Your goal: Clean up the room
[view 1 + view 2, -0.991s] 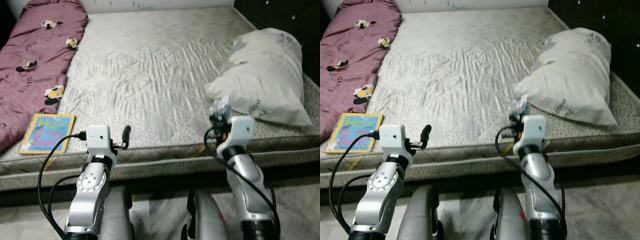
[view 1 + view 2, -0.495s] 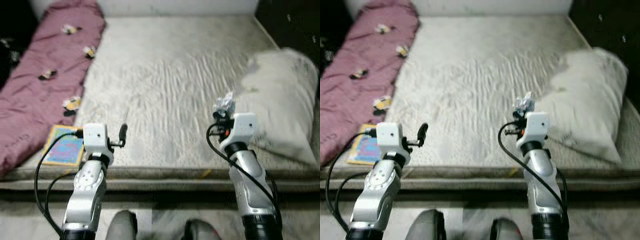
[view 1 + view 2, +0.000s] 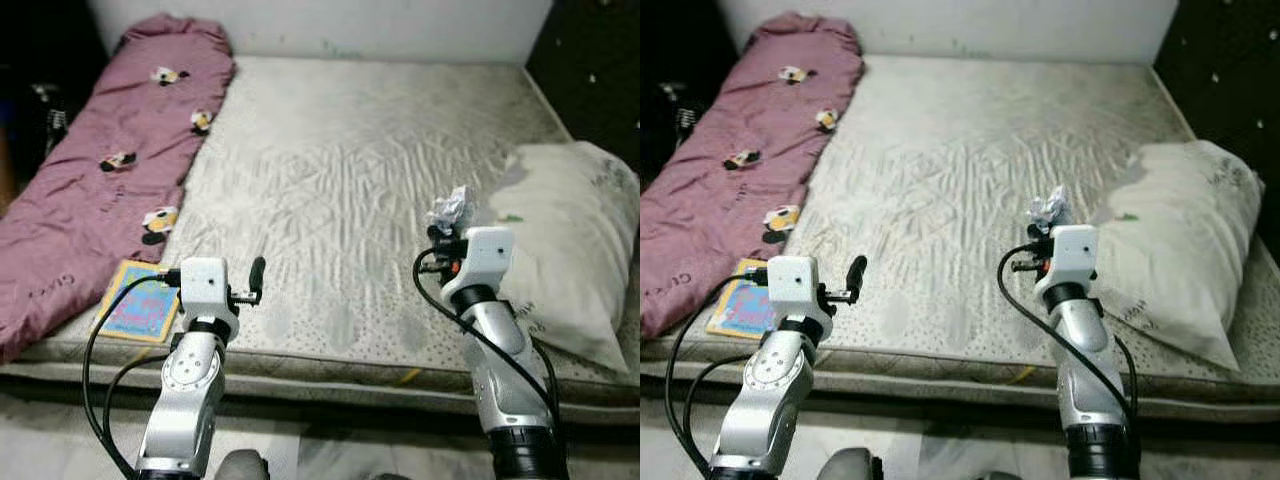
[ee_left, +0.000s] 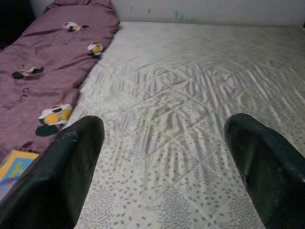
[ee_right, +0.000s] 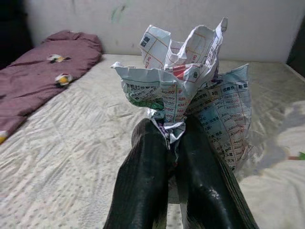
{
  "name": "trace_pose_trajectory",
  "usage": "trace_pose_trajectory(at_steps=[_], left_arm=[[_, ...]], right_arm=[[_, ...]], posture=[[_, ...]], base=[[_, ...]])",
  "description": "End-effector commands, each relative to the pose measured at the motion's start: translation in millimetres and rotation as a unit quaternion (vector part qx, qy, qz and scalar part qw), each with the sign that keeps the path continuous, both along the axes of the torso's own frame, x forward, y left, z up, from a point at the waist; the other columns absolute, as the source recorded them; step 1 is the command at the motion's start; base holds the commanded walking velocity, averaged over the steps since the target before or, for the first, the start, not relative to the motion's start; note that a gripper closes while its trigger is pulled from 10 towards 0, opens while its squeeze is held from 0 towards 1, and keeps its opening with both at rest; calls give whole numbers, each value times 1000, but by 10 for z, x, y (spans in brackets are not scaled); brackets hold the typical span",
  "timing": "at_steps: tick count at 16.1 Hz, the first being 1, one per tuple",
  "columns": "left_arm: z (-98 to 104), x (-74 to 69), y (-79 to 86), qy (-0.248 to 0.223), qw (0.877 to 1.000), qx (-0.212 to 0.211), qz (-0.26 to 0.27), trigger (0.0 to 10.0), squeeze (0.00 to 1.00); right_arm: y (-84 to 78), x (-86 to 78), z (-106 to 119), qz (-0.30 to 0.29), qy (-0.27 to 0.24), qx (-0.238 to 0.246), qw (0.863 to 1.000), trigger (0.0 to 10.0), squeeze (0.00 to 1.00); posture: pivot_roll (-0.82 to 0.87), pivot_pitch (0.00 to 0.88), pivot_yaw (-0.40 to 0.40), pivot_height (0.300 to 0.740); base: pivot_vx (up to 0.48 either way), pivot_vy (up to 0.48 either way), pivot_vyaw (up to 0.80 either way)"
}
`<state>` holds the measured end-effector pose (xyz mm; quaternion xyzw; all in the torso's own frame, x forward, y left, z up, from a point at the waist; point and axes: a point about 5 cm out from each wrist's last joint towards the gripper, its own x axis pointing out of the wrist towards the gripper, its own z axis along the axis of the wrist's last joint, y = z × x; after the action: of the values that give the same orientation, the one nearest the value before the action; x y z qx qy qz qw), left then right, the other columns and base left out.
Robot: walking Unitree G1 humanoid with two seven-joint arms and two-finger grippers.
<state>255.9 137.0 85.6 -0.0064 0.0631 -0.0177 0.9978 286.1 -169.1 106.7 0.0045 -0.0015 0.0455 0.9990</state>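
Crumpled paper pinched in right tool, above mattress edge

Bare mattress, pale, quilted, wrinkled, fills middle of room; white wall behind its far end; dark padded panel at far right; purple quilt along left side; white pillow at right edge; pale floor in front.

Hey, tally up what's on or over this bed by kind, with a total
Pink quilt: 1
White pillow: 1
Children's book: 1
Crumpled paper, pinched in the right gripper: 1
Total: 4
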Motion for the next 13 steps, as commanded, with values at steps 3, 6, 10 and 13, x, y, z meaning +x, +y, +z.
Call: trace_pose_trajectory(at_steps=[3,6,10,13], left_arm=[[-61,-28,9,9,1000,-5,8,10000,0],[-43,22,-38,7,1000,-14,13,10000,0],[-53,4,-49,7,1000,-13,14,10000,0],[-52,1,-73,7,1000,-13,12,10000,0]], right_arm=[[-62,-76,-125,-17,26,16,999,10000,0],[5,-4,-85,-5,22,17,1000,10000,0],[-10,-9,-93,1,24,7,1000,10000,0],[-24,-20,-115,2,31,7,1000,10000,0]], posture=[[-9,0,-6,740],[-13,0,-12,740],[-14,2,-23,740],[-17,9,-25,740]], base=[[0,102,0],[0,480,0],[0,480,-759],[0,480,-540]])
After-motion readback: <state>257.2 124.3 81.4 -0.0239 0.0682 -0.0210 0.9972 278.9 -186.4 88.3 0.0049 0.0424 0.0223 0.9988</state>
